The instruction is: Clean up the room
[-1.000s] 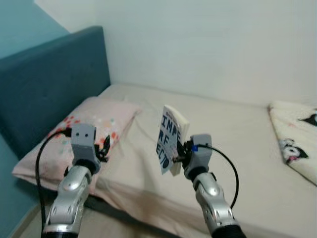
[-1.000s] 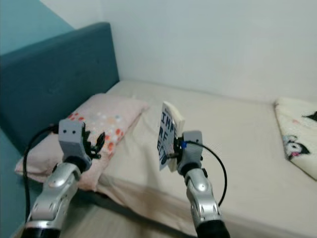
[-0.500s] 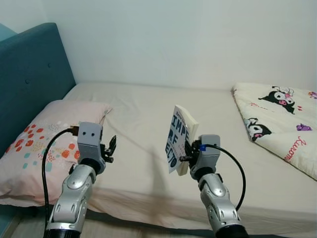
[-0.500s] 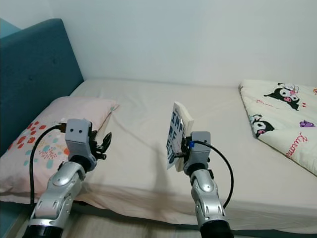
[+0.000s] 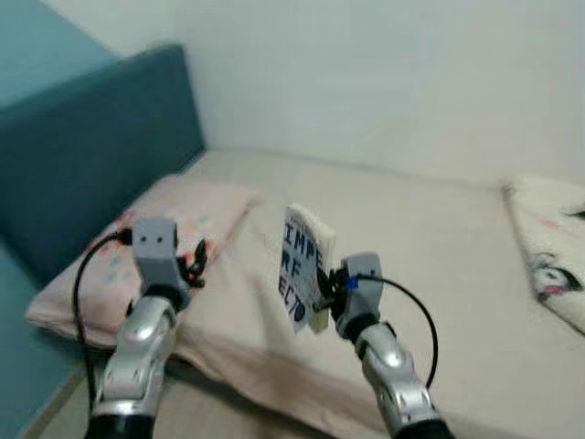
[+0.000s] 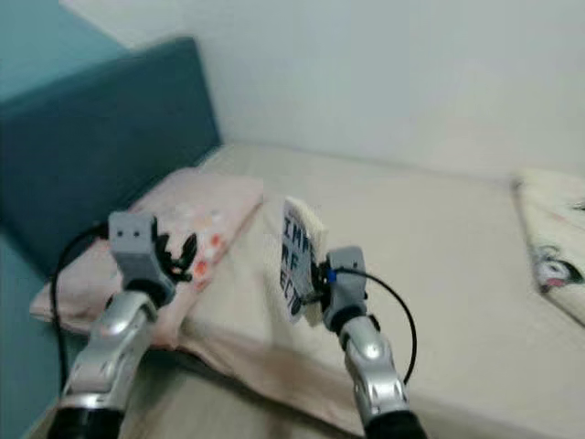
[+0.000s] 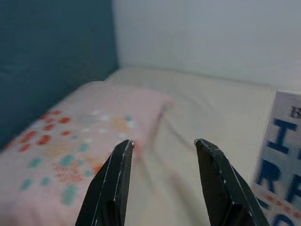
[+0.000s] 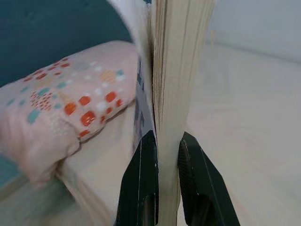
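Right gripper (image 8: 161, 162): fingers clamped on the side edge of a white book (image 5: 303, 265) with blue lettering, held upright above the near edge of the bed (image 5: 430, 274). Left gripper (image 7: 162, 155): fingers apart, holding nothing, raised over the near side of the bed, just beside the pillow. Pink pillow (image 5: 174, 229) with coloured spots lies at the head of the bed, against the teal headboard (image 5: 101, 155). A cartoon-print blanket (image 5: 553, 265) lies at the far right. White wall (image 5: 384, 82) behind.
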`<state>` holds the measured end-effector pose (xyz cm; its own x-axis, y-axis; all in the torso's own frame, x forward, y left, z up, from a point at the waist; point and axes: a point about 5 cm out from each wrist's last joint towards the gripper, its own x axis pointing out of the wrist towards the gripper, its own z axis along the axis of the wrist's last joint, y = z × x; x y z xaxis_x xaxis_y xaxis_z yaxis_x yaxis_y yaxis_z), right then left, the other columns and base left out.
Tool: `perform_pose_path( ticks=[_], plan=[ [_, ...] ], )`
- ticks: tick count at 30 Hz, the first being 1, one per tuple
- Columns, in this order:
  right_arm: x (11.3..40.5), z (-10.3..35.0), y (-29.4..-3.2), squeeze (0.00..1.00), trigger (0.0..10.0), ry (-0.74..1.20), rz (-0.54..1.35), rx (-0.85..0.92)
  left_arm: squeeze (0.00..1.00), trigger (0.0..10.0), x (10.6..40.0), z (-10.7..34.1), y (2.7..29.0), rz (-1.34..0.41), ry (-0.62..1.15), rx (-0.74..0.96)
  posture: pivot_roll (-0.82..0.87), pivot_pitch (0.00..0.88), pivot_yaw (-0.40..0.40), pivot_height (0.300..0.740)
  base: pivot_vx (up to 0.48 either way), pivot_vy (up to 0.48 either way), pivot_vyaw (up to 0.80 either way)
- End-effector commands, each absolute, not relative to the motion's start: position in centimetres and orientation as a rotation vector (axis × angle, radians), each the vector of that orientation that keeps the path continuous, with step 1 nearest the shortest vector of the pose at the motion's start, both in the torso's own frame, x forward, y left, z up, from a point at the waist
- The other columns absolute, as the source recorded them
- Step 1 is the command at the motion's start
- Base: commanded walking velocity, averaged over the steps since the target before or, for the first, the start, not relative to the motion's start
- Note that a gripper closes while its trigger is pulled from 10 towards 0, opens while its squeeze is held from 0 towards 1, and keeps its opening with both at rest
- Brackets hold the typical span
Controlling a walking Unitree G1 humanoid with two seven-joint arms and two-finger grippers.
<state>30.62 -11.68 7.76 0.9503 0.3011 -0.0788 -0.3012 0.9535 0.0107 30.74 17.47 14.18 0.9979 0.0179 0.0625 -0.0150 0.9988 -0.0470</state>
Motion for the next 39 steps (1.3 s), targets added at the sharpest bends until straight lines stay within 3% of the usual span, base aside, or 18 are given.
perform_pose_path(
  ticks=[1, 13, 33, 39],
  plan=[
    [30.9, 8.4, -11.0, 0.00, 10.0, 0.064, 0.336, -0.002, 0.00, 10.0, 30.8, 13.8, 17.7, 0.032, -0.050, -0.054, 0.05, 0.000, -0.028, 0.740, 0.368, 0.000, 0.00],
    [30.8, 8.4, -10.8, 0.00, 10.0, 0.069, 0.366, -0.012, 0.00, 10.0, 30.3, 13.5, 18.1, 0.052, -0.039, -0.055, 0.06, 0.000, -0.039, 0.740, 0.357, 0.000, 0.00],
    [30.4, 8.1, -11.1, 0.00, 10.0, 0.072, 0.336, 0.011, 0.00, 10.0, 29.9, 12.8, 18.4, -0.021, -0.019, -0.033, 0.05, 0.000, -0.019, 0.740, 0.000, 0.000, 0.00],
    [30.3, 8.1, -11.2, 0.00, 10.0, 0.068, 0.322, 0.019, 0.00, 10.0, 30.0, 12.9, 18.2, -0.037, -0.023, -0.033, 0.05, 0.000, -0.016, 0.740, 0.000, 0.442, 0.00]
  ],
)
